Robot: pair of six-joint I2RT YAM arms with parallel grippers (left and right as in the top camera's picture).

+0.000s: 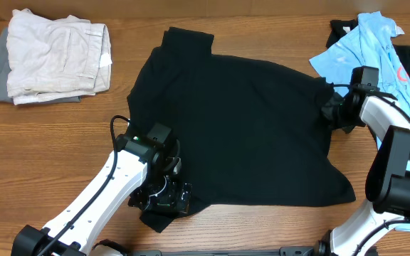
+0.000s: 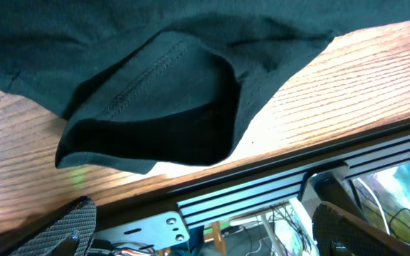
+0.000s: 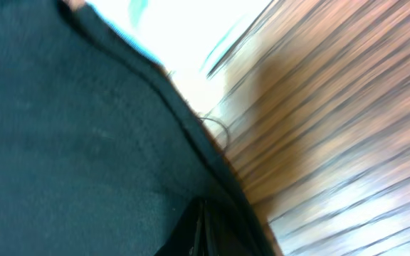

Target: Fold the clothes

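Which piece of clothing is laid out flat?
The large black short-sleeved shirt mid-table; the folded cream garment and crumpled light blue polo sit aside.

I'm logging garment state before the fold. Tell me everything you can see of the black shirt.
The black shirt is plain, matte, soft fabric, spread mostly flat with light wrinkles across the middle of the wooden table. One sleeve points toward the far edge. The other lies at the near-left corner, and the left wrist view shows its stitched hem gaping open. The open left gripper is at that sleeve. The right gripper is at the shirt's right edge, shut on the fabric.
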